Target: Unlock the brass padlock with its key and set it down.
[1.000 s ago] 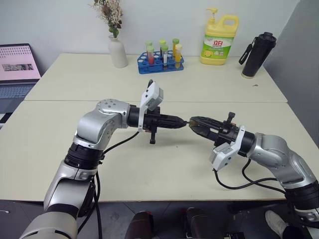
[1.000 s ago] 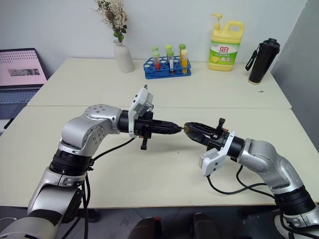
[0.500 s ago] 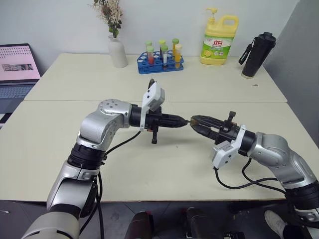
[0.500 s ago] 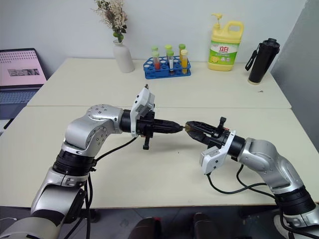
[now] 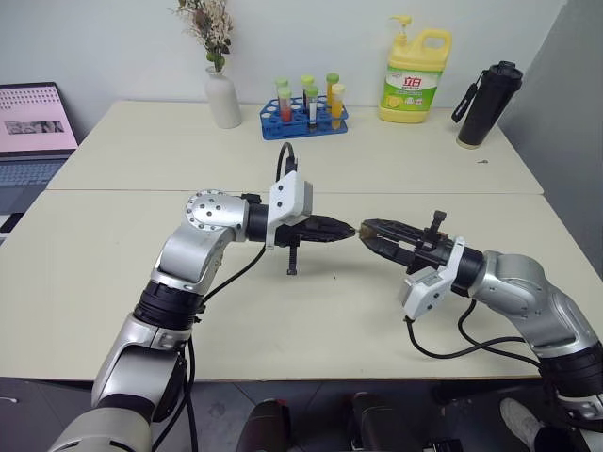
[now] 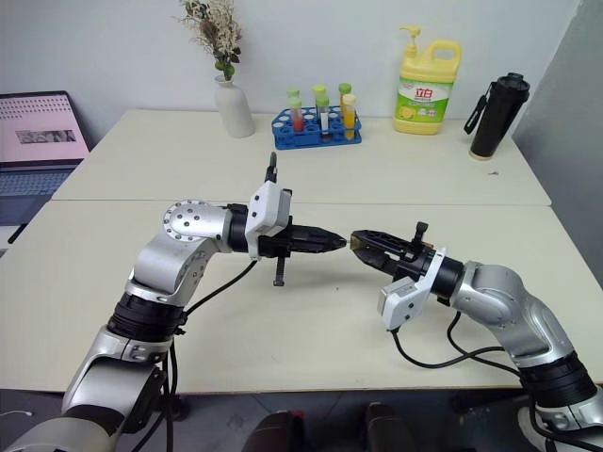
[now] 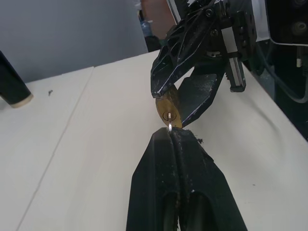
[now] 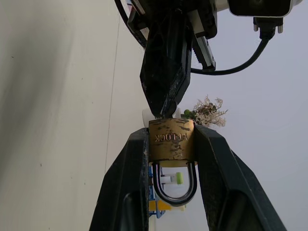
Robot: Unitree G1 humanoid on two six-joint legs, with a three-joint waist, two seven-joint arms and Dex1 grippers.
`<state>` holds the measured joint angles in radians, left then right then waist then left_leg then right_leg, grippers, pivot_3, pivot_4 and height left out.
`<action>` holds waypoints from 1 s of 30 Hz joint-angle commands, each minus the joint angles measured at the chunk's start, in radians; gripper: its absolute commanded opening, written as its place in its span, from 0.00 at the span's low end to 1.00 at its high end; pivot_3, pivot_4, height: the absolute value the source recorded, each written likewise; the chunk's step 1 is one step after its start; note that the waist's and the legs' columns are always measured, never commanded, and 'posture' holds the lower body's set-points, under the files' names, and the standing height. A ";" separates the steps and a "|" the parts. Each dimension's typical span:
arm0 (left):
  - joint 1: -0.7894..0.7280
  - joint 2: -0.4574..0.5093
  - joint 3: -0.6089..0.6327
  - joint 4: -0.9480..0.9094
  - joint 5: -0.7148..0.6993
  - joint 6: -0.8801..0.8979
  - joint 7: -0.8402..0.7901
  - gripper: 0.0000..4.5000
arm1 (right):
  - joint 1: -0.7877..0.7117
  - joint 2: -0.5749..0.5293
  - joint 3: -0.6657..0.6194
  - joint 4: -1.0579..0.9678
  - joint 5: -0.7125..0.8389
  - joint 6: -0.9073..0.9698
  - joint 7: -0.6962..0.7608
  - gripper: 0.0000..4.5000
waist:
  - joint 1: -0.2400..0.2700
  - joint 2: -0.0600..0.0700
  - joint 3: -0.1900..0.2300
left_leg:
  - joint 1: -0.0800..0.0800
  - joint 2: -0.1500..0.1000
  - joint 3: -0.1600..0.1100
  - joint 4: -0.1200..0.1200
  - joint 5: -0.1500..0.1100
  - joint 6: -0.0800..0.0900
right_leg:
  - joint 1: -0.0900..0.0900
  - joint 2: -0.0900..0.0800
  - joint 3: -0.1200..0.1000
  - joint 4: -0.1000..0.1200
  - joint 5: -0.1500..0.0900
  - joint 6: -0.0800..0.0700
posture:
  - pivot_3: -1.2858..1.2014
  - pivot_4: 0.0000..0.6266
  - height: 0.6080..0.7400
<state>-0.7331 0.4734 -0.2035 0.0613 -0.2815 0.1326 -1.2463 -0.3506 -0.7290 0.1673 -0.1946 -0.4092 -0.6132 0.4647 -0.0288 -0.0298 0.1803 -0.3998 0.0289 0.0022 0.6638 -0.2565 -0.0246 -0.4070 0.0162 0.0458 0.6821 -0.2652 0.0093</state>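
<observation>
The padlock (image 8: 171, 139) is tiny solid brass: stiff, light, probably slick, so squeezing its flat sides looks like the way to go. That's how the right gripper (image 8: 169, 144) has it, jaws clamped on the body up over the middle of the surface (image 5: 311, 320), shackle (image 8: 174, 185) looped back between them. The left gripper (image 7: 172, 137) has its jaws pressed together on the key (image 7: 169, 124), stuck in the keyhole. Far side: a blue rack (image 5: 303, 121) of capped tubes with coloured liquid, a yellow pump bottle (image 5: 414, 77), a black flask (image 5: 488, 104), a vase (image 5: 222, 97) of dried flowers.

A golden-brass padlock (image 8: 171, 139) (silvery shackle) sits between black claw fingers (image 8: 129, 187) over a cream table (image 5: 311, 320).
</observation>
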 commanded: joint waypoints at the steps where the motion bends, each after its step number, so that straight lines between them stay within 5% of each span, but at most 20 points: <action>1: 0.004 -0.025 0.007 0.007 0.032 -0.150 0.019 0.00 | -0.004 0.006 -0.014 -0.022 0.021 -0.012 -0.001 0.21 | 0.000 0.000 0.000 | 0.000 0.000 0.000 0.000 0.000 0.000 | 0.000 0.000 0.000 0.000 0.000 0.000 | 0.52 0.24 1.00; 8: 0.005 -0.036 0.010 0.072 0.066 -0.302 0.029 0.00 | -0.004 0.007 -0.016 -0.016 0.023 -0.014 -0.002 0.21 | 0.000 0.000 0.000 | 0.000 0.000 0.000 0.000 0.000 0.000 | 0.000 0.000 0.000 0.000 0.001 -0.001 | 0.52 0.24 1.00; 17: -0.004 -0.048 0.026 0.025 -0.028 -0.018 0.054 0.00 | -0.006 0.008 -0.017 -0.009 0.022 -0.019 -0.005 0.21 | 0.000 0.000 0.000 | 0.000 0.000 0.000 0.000 0.000 0.000 | 0.000 0.000 -0.001 0.000 0.000 0.000 | 0.52 0.24 1.00; 20: -0.025 -0.051 0.035 0.041 -0.043 0.042 0.063 0.13 | -0.005 0.007 -0.018 -0.010 0.021 -0.019 -0.005 0.21 | 0.000 0.000 0.000 | 0.000 0.000 0.000 0.000 0.000 0.000 | 0.000 0.000 -0.001 0.000 0.000 0.000 | 0.52 0.24 1.00; 30: -0.066 0.000 0.060 -0.009 -0.169 0.452 0.067 0.82 | -0.006 0.004 -0.024 -0.006 0.027 -0.017 -0.002 0.21 | -0.001 0.000 0.000 | 0.000 0.000 -0.001 0.000 0.000 0.000 | 0.000 0.000 -0.001 0.000 0.000 0.001 | 0.52 0.24 1.00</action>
<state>-0.7652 0.4719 -0.1793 0.1076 -0.4007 0.5217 -1.1879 -0.3461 -0.7255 0.1676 -0.1729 -0.4089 -0.6231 0.4641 -0.0297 -0.0298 0.1803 -0.3997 0.0291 0.0009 0.6642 -0.2565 -0.0246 -0.4066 0.0164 0.0444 0.6824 -0.2657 0.0103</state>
